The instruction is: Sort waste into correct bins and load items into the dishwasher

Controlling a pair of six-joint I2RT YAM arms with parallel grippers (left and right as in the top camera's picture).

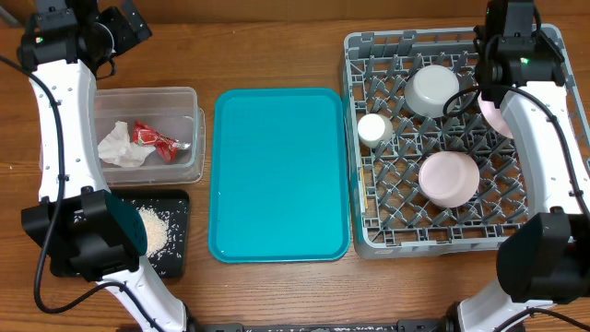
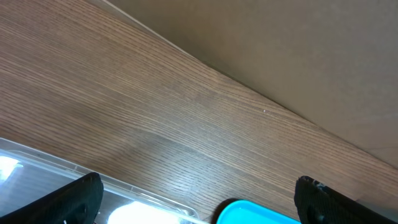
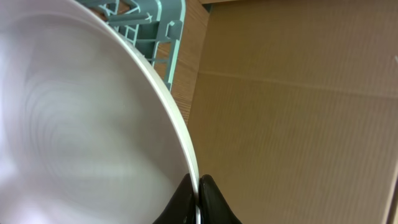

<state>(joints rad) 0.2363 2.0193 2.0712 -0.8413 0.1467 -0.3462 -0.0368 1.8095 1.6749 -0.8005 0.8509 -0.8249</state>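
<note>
The large pale pink plate (image 3: 74,124) stands on edge at the right side of the grey dish rack (image 1: 369,235), and my right gripper (image 3: 198,198) is shut on its rim. From overhead only a sliver of that plate (image 1: 490,112) shows beside the right arm. A white bowl (image 1: 431,89), a white cup (image 1: 372,129) and a smaller pink dish (image 1: 449,177) sit in the rack. The clear tub (image 1: 195,138) holds a white napkin (image 1: 118,146) and a red wrapper (image 1: 152,136). Rice-like grains (image 1: 152,229) lie on the black tray (image 1: 175,263). My left gripper (image 2: 199,205) is open and empty, above the table behind the tub.
An empty teal tray (image 1: 277,175) lies between the tub and the rack. A cardboard wall (image 3: 298,112) stands just behind the rack and along the back of the wooden table (image 2: 186,112). The left arm's base overlaps the black tray's near left corner.
</note>
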